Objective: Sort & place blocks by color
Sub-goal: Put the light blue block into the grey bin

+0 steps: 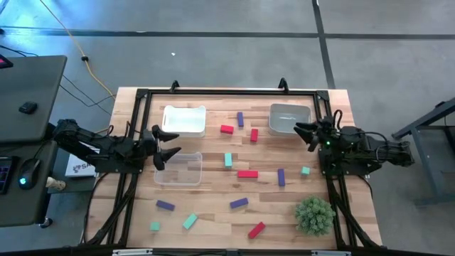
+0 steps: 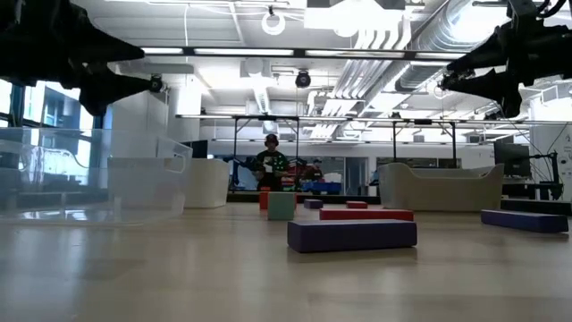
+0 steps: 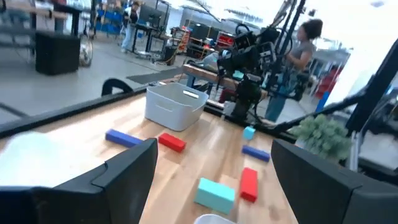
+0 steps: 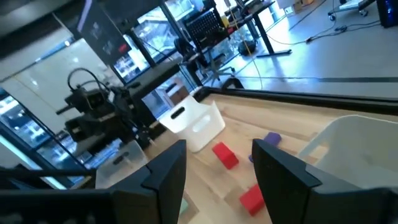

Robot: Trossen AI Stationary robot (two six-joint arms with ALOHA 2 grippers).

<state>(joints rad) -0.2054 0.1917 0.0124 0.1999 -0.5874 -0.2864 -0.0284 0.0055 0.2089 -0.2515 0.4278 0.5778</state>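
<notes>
Left pincer (image 1: 162, 147): I see it released, empty, at 9 o'clock.
Right pincer (image 1: 304, 134): released, empty, at 3 o'clock.
Blocks (image 1: 247, 173): scattered on bench (image 1: 213, 220).

The table (image 1: 213, 213) is pale wood with a visible grain, edged by a black frame (image 1: 227, 92). Upper left sits a white bin (image 1: 183, 119); below it a clear bin (image 1: 178, 169); upper right a grey-white bin (image 1: 288, 118). The blocks scattered across it are red (image 1: 247, 173), purple (image 1: 239, 203) and teal (image 1: 190, 222). Lower right, the bushy plant ball (image 1: 314, 215) is green. Both arms are dark.
</notes>
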